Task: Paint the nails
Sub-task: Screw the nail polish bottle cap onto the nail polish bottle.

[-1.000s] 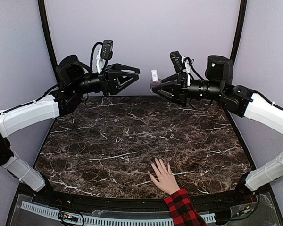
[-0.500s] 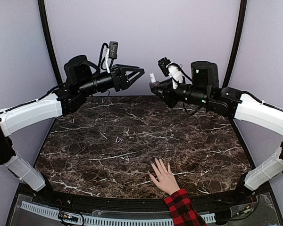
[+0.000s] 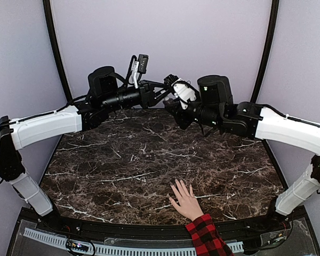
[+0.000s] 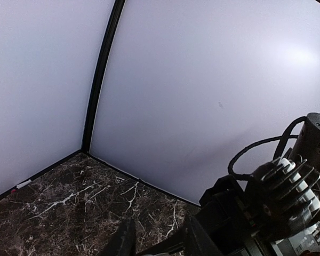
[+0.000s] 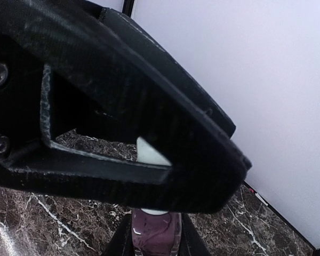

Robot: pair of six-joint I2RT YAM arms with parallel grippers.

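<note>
A light-skinned hand [image 3: 185, 201] in a red-and-black plaid sleeve [image 3: 205, 237] lies flat at the table's front edge, its tiny pale nails [image 3: 176, 184] pointing away from me. Both arms meet high at the back centre. My right gripper [image 5: 154, 242] is shut on a purple polish bottle [image 5: 154, 232], held upright. The bottle's white cap [image 5: 149, 153] shows through the black finger [image 5: 122, 133] of my left gripper [image 3: 168, 89], whose jaws stand on either side of the cap. Whether they press on it does not show.
Dark marble table [image 3: 122, 160] with pale walls behind and a black corner post [image 4: 98, 80]. The right arm's wrist and cable [image 4: 277, 202] sit close against the left gripper. A white slotted rail [image 3: 122, 248] runs along the near edge.
Both arms have swung inward and met at the back centre. The left gripper's jaws have narrowed around the bottle's cap. The hand has stayed still.
</note>
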